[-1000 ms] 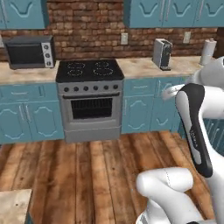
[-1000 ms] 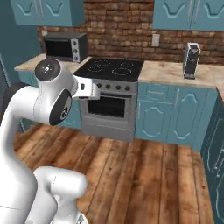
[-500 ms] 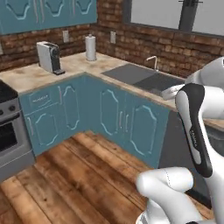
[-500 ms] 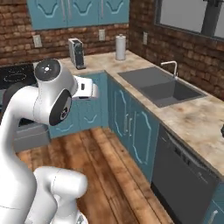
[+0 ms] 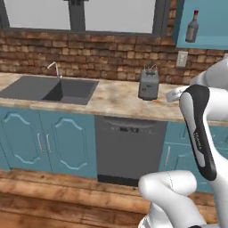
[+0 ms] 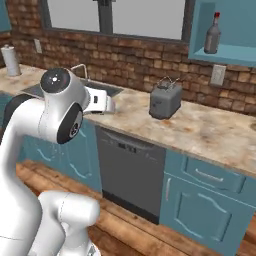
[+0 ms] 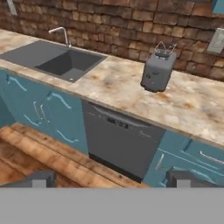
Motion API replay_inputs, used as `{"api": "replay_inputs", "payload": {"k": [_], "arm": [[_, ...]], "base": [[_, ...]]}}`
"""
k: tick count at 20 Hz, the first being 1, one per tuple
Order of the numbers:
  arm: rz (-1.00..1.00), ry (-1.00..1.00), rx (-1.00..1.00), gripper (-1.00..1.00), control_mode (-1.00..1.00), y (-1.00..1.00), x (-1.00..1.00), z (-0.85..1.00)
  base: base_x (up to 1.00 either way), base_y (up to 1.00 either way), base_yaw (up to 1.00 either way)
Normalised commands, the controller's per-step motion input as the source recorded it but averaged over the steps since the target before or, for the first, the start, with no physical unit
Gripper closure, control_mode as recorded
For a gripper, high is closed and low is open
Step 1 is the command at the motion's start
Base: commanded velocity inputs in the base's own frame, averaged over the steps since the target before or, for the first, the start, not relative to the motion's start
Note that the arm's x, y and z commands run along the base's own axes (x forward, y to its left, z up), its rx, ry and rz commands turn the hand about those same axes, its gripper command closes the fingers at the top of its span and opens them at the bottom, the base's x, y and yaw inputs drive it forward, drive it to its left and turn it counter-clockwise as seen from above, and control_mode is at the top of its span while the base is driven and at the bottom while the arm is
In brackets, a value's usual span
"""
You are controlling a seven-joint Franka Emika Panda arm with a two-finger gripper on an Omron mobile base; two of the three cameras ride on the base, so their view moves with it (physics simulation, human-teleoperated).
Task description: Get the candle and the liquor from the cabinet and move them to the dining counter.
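The liquor (image 5: 192, 26) (image 6: 212, 34) is a dark bottle with a red cap, standing on the shelf of the open teal wall cabinet (image 5: 211, 38) (image 6: 235, 50) above the counter, at the upper right. My gripper (image 7: 111, 180) is open, its two dark fingertips (image 7: 40, 178) wide apart with nothing between them. It is held close to my body (image 6: 109, 105), well below and to the left of the bottle. It points at the counter front. The candle and the dining counter are out of view.
A grey toaster (image 5: 148, 83) (image 6: 165, 100) (image 7: 158, 71) stands on the marbled counter (image 7: 118, 85) below the cabinet. A dark sink (image 5: 53, 89) (image 7: 57, 59) with a tap lies to the left, above teal base cabinets. A dishwasher (image 5: 127, 149) sits under the counter. A paper towel roll (image 6: 9, 60) stands far left.
The whole scene has swung as the base turned: stove and microwave gave way to the sink, toaster and wall cabinet. The arm keeps its pose and the gripper stays open.
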Motion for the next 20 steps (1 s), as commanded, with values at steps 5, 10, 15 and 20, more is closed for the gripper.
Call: {"api": "replay_inputs", "payload": {"k": [5,10,15,20], "arm": [[0.0,0.0,0.0,-1.0,1.0,0.0,0.0,0.0],[0.0,0.0,0.0,-1.0,1.0,0.0,0.0,0.0],[0.0,0.0,0.0,-1.0,1.0,0.0,0.0,0.0],[0.0,0.0,0.0,-1.0,1.0,0.0,0.0,0.0]], "base": [[0.39,0.2,-0.64],[0.31,0.0,-0.34],[0.49,-0.05,-0.26],[0.33,-0.28,-0.32]]}}
